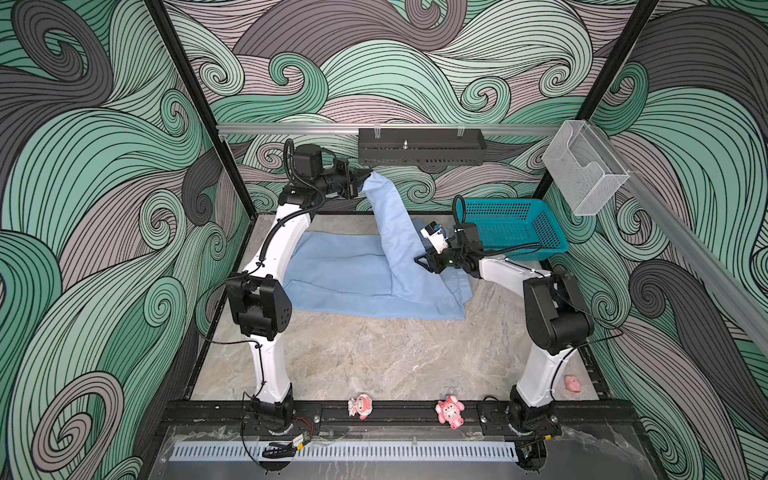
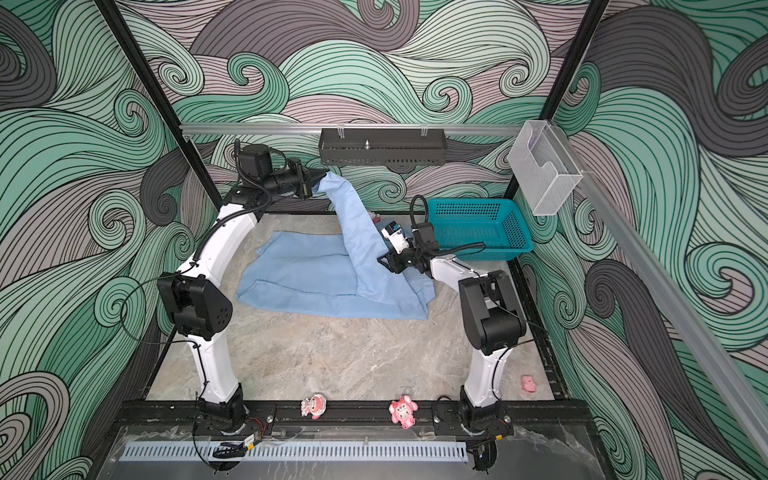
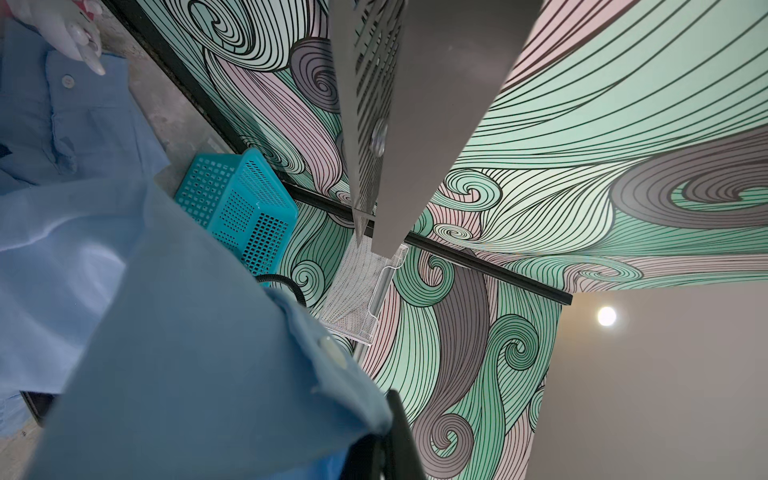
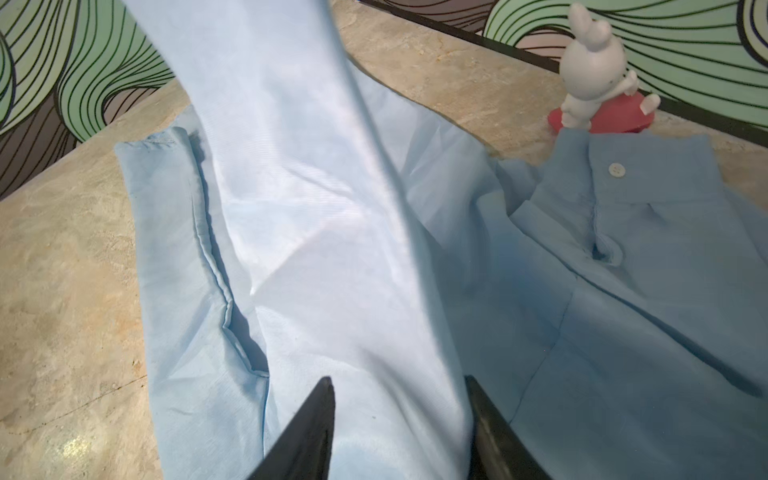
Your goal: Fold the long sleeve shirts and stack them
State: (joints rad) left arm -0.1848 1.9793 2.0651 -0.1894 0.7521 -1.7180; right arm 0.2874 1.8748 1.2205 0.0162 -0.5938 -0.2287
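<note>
Left pincer (image 1: 362,178) clamped shut on the shirt (image 1: 345,270) cuff (image 3: 291,353), held high. The sleeve (image 1: 390,216) hung thin, smooth and pale blue. Right pincer (image 4: 398,378) stood with jaws apart, astride the sleeve low down. Shirt body lay creased on the marbled bench (image 1: 374,353), one white button (image 4: 616,169) showing.

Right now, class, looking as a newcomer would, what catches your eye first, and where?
A light blue shirt sprawls across the back of the marble table, one sleeve held high by the left fingers near the rear wall. A teal basket sits at the back right corner, and swirling green wallpaper covers every wall.
</note>
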